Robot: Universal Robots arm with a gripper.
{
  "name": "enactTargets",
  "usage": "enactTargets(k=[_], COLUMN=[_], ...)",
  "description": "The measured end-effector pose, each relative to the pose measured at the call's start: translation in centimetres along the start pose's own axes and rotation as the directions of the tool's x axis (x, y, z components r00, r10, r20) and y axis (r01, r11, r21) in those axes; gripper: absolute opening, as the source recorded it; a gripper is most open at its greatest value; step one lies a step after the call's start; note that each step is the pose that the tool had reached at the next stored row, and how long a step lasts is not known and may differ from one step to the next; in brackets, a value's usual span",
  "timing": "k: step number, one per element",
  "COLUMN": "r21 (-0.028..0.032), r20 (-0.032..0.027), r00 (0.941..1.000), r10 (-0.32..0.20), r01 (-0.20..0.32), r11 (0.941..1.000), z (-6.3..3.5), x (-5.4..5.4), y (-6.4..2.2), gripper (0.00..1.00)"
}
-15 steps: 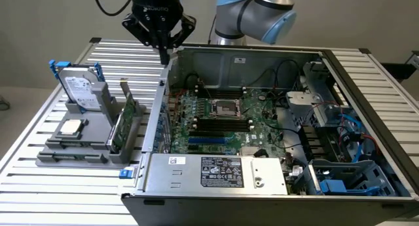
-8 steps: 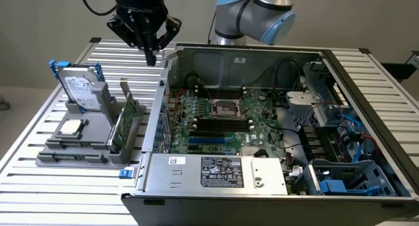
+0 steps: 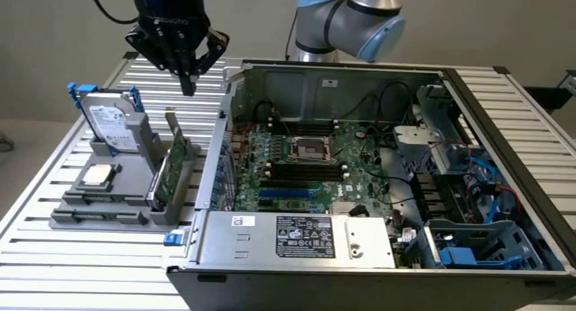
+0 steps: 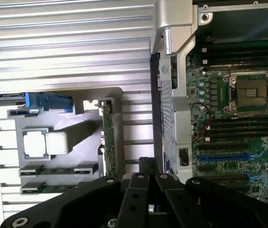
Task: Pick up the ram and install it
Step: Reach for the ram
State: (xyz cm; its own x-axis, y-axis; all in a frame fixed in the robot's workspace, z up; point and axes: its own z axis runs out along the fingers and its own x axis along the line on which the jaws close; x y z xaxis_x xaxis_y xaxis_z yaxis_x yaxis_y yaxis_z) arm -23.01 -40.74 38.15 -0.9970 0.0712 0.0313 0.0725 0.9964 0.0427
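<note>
Exterior view first: my gripper point(image 3: 188, 88) hangs in the air above the gray holder point(image 3: 135, 213) on the slatted table point(image 3: 54, 257), fingertips pinched together to a point with nothing between them. An expansion card stands on its long edge in that holder, just beside the open computer case point(image 3: 504, 156) on the exterior view's left. I'm above its far end and clear of it, not touching. Beside the card in the same holder are the hard drive point(image 3: 112, 125) in its blue bracket and the small square processor point(image 3: 97, 177).

Wrist view now: looking straight down past my clenched gripper point(image 4: 149, 166), I see the expansion card edge-on as a thin green line, which the side-on picture doesn't give me. The processor point(image 4: 35, 144) sits near it, and two green strips point(image 4: 58, 169) lie flat in the holder's slots. Across the case wall, the motherboard point(image 4: 238, 118) shows dark slots on both sides of the processor socket point(image 4: 250, 92).
</note>
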Motion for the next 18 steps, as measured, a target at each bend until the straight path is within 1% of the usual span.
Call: enactTargets(k=[4, 6, 10, 13, 18], r21=[0.0, -0.0004, -0.0043, -0.0062, -0.0069], r20=[0.0, 0.0017, 0.01, 0.015, 0.02], r00=[1.0, 1.0, 0.9999, 0.9999, 0.9998], r10=[0.0, -0.001, -0.001, -0.001, -0.002], r01=[0.0, 0.001, 0.001, 0.001, 0.002], r11=[1.0, 1.0, 1.0, 1.0, 1.0], z=[0.08, 0.11, 0.23, 0.27, 0.33], x=[1.0, 1.7, 3.2, 4.4, 6.6], y=[-0.92, -1.32, -1.92, -2.37, -3.25], gripper=[0.11, 0.11, 0.11, 0.11, 0.11])
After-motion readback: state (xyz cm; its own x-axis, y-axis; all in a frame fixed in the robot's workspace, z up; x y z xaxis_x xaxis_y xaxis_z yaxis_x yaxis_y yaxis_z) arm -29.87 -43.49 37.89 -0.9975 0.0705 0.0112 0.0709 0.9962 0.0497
